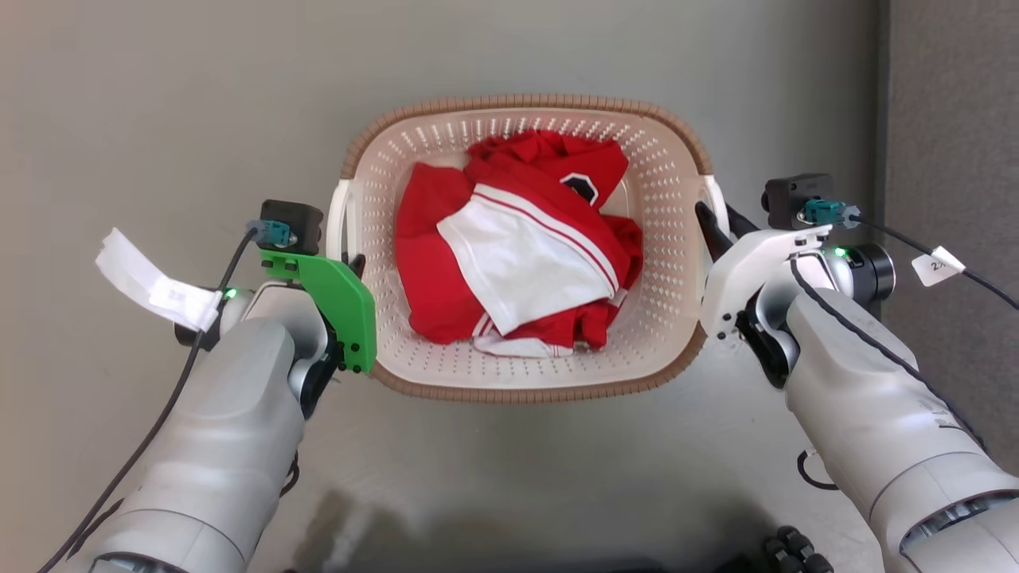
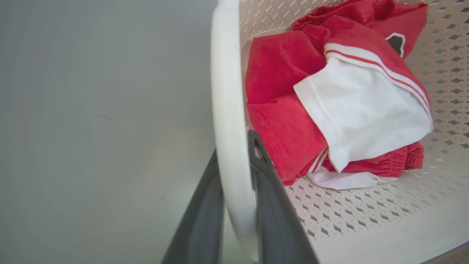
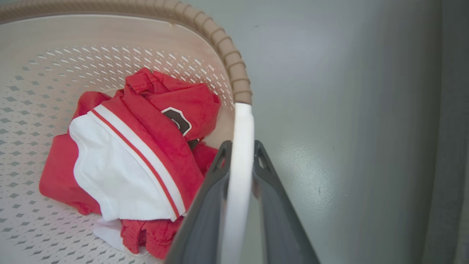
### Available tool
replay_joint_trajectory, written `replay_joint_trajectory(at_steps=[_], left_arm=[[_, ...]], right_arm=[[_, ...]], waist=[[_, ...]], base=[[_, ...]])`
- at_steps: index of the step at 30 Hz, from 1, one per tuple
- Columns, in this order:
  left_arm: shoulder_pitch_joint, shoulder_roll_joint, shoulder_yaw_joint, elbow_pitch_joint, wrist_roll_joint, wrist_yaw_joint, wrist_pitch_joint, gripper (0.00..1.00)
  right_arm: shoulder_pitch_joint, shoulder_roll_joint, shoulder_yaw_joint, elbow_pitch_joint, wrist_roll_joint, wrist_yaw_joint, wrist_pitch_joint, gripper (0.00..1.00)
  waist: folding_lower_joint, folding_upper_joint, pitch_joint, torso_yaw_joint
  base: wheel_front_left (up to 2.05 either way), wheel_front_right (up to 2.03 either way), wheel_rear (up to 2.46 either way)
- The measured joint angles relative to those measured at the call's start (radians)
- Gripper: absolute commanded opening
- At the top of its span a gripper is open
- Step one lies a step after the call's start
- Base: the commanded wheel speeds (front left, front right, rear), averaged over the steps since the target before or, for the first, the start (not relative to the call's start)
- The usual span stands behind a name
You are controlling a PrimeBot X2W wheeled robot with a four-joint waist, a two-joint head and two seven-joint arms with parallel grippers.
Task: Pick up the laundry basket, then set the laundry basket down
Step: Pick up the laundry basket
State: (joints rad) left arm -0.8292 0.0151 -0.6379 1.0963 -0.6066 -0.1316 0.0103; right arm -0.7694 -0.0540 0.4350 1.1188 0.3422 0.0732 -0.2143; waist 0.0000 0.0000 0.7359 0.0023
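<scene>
Basket (image 1: 677, 270): cream perforated plastic, over the grey floor (image 1: 159, 95) near its darker right edge; whether resting or lifted cannot be told. Judged stiff and light, with a soft load of red and white clothes (image 1: 517, 255) that may shift; best held by both white handles (image 3: 242, 121). Left gripper (image 2: 234, 146) and right gripper (image 3: 240, 146): jaws pinching one handle each. Wrist views show fingers (image 3: 271, 183) on either side of a handle. Head view shows the whole basket between the grippers.

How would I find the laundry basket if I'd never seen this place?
Look at the grey floor, between the left gripper and right gripper: there is the laundry basket. It is cream plastic full of little holes, with a brown woven-look rim, white side handles, and red and white clothes inside.
</scene>
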Motion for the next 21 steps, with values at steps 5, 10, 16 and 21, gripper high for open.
replay_joint_trajectory(at_steps=[5,10,16,21], left_arm=[[0.017,-0.002,-0.018,0.008,-0.038,0.0,0.045,0.0],[0.052,-0.002,-0.039,0.019,-0.072,0.0,0.098,0.0],[0.068,-0.003,-0.048,0.018,-0.115,0.0,0.14,0.0],[0.075,-0.003,-0.063,0.015,-0.137,0.0,0.174,0.0]], right_arm=[[0.0,0.006,0.011,0.037,0.0,0.013,0.019,0.0],[0.008,0.013,0.022,0.067,0.004,0.024,0.041,0.0],[0.024,0.015,0.028,0.088,0.013,0.032,0.049,0.0],[0.037,0.016,0.035,0.103,0.02,0.041,0.057,0.0]], waist=[[0.0,0.0,-0.059,-0.002],[0.0,0.0,-0.121,-0.006],[0.0,0.0,-0.193,-0.014],[-0.0001,0.0,-0.259,-0.02]], base=[[0.0,0.0,0.0],[0.0,0.0,0.0],[0.0,0.0,0.0],[0.0,0.0,0.0]])
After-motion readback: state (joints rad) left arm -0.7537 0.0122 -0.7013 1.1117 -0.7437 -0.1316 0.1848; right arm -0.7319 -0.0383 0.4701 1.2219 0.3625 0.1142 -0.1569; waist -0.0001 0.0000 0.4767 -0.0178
